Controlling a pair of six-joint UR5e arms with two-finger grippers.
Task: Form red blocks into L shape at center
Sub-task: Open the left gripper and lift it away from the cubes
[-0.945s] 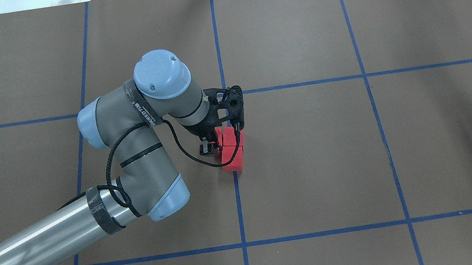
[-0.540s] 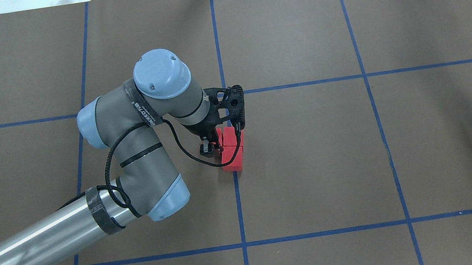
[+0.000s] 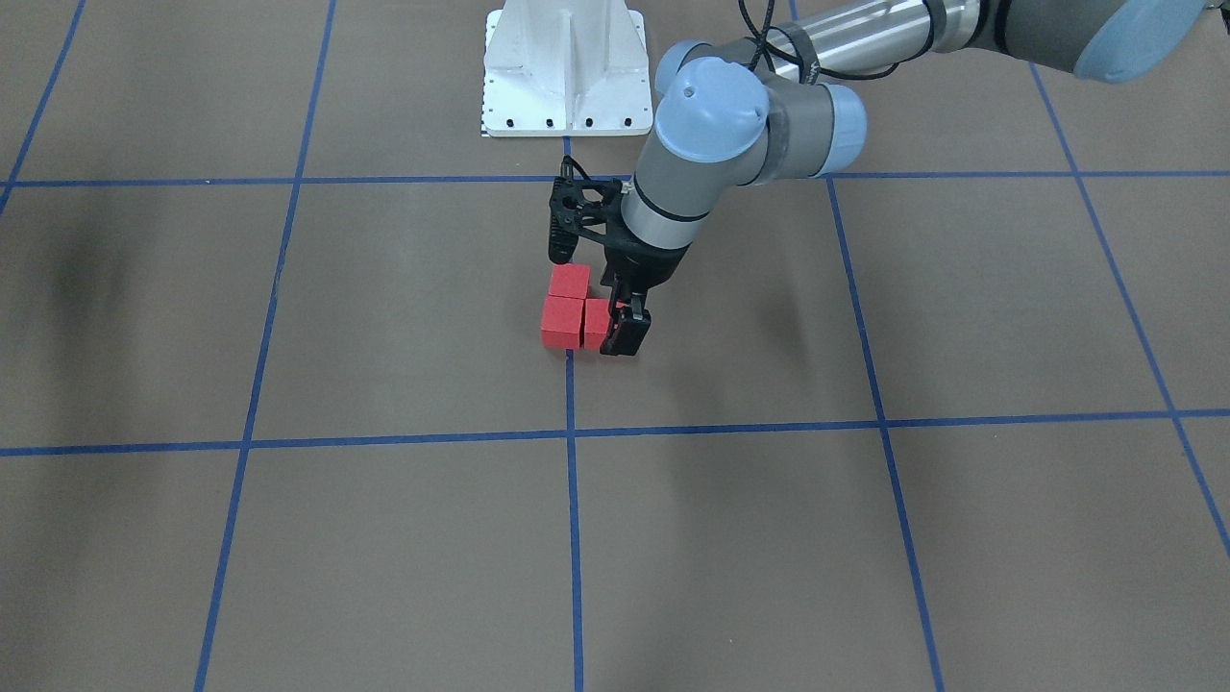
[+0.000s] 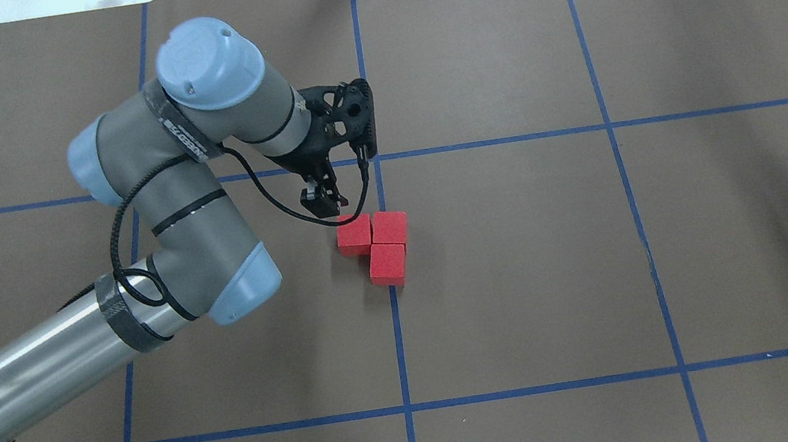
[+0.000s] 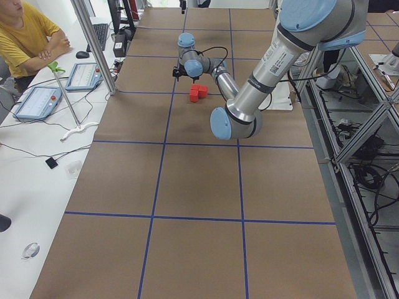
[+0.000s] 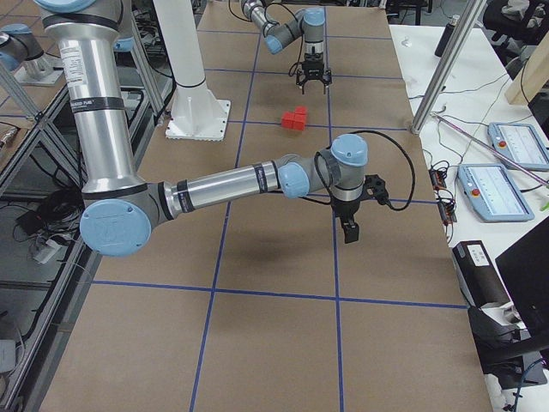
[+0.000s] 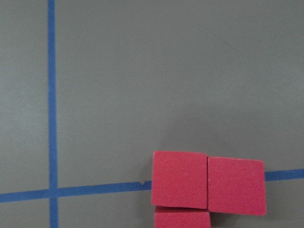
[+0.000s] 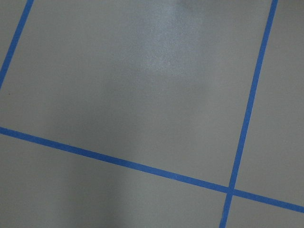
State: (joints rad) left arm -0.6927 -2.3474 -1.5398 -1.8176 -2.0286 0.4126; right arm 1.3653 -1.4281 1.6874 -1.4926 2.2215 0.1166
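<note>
1. Red blocks (image 4: 388, 229): touching, L-form on centre tape line (image 4: 398, 344); third blk cut off in L wrist view.
2. L claw (image 4: 326, 200): jaws apart, empty, near blks, no contact.
3. R claw (image 6: 349, 232): well apart; state can't tell.

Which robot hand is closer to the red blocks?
Left. The left hand hovers right next to the red blocks, just past their far left corner and not touching them. The right hand hangs far away, toward the table's right end.
</note>
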